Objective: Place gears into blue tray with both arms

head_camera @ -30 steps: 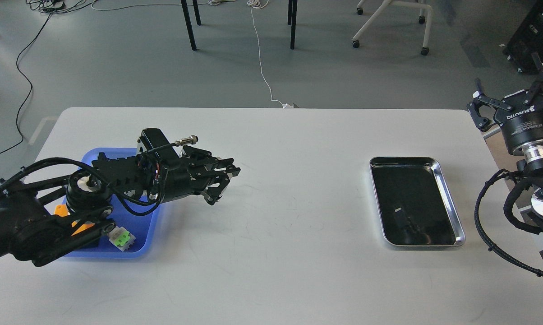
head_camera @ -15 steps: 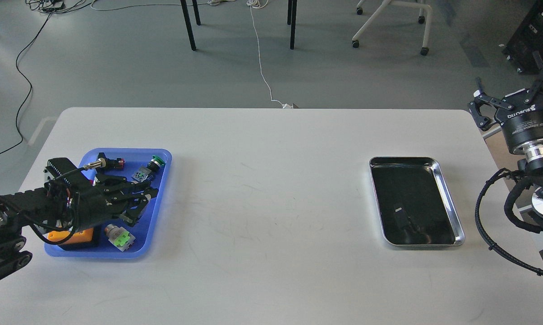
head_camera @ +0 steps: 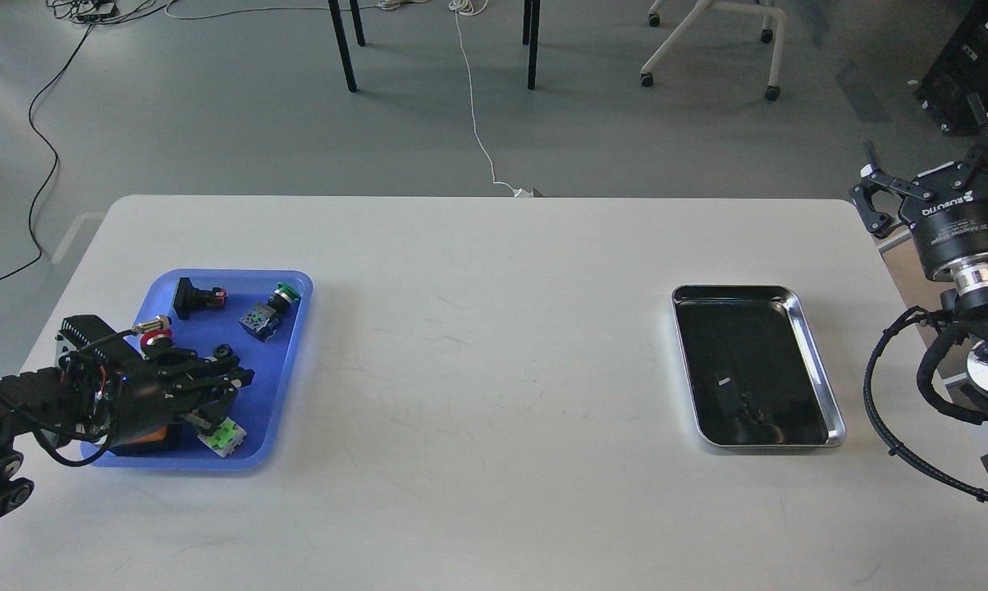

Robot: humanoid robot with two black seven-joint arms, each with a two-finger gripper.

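The blue tray [head_camera: 293, 361] lies at the table's left. My left arm comes in low from the left, and its gripper [head_camera: 230, 392] hangs over the tray's near half, open, with nothing visible between the fingers. A tiny dark round piece [head_camera: 221, 351] sits in the tray just beyond the fingers. It may be a gear but is too small to tell, and no other gear can be made out. My right gripper [head_camera: 927, 174] stands open and raised off the table's right edge, holding nothing.
The blue tray also holds a black push-button with a red tip [head_camera: 196, 297], a green-capped switch [head_camera: 271, 309], a green-and-white part [head_camera: 221, 436] and an orange block [head_camera: 151, 435]. A shiny steel tray [head_camera: 822, 377] with a dark shape inside lies at the right.
My left arm has drawn back to the left, from past the blue tray's right edge to low over its near half. The right arm has not moved.
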